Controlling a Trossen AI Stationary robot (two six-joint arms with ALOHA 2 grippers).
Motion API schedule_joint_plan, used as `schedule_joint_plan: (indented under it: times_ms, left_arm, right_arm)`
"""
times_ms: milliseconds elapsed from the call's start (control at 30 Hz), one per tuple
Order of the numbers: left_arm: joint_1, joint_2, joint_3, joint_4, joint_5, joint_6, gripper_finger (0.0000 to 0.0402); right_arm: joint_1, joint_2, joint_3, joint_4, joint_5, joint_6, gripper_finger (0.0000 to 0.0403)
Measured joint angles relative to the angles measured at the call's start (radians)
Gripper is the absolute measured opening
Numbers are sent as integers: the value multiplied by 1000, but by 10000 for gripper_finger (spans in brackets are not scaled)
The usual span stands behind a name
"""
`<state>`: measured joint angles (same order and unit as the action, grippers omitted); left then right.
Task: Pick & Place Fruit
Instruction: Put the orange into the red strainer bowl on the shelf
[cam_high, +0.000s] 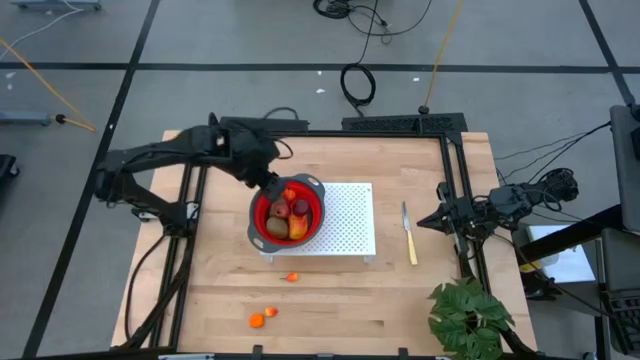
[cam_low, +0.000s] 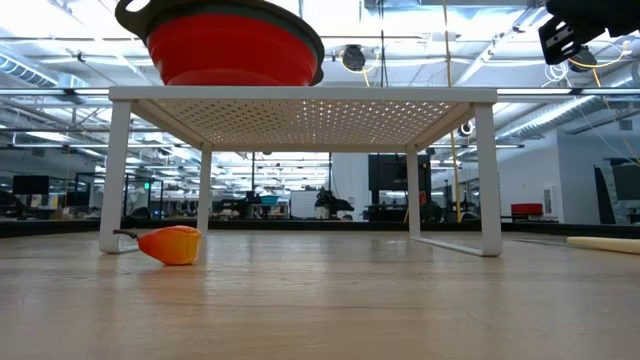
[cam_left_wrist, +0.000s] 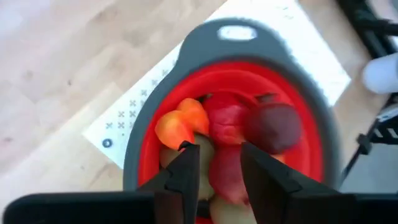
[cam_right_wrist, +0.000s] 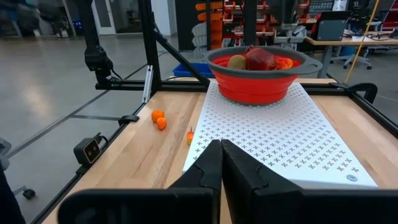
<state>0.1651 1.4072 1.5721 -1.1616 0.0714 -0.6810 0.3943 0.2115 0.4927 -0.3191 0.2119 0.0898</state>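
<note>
Pale butcher-block wood is being shown as the table (cam_high: 330, 300) surface, with a white perforated rack (cam_high: 345, 225) standing on it. A red collapsible colander (cam_high: 262, 232) with a grey rim is being carried on the rack's left end. Inside it, a mango-like piece (cam_left_wrist: 177, 127), an olive-brown oval (cam_right_wrist: 236, 61) and dark red balls (cam_left_wrist: 273, 124) are being held in a pile.

The left gripper (cam_left_wrist: 214, 165) is being held directly over the colander, its fingers (cam_left_wrist: 186, 174) parted a little, with a narrow gap between them. Fruit is being seen through that gap, but nothing is visibly being clamped; whether the fingertips are touching the pile cannot be told.

The right gripper (cam_right_wrist: 221, 155) is being kept at the table's right edge, well apart from the rack, its jaws pressed together on nothing.

Small orange bits (cam_high: 262, 318) are lying on the wood in front of the rack, and another orange piece (cam_high: 291, 277) is lying just beside its front edge. A yellow-handled knife (cam_high: 409, 236) is lying right of the rack.
</note>
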Motion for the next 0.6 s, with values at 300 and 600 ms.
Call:
schedule_joint_plan:
  times_ms: [300, 600]
  left_arm:
    - [-131, -3, 157, -15, -103, -5, 37]
    - [-367, 7, 158, -19, -186, -295, 4]
  right_arm:
    - [0, 0, 0, 0, 0, 0, 0]
    - [0, 0, 0, 0, 0, -48, 0]
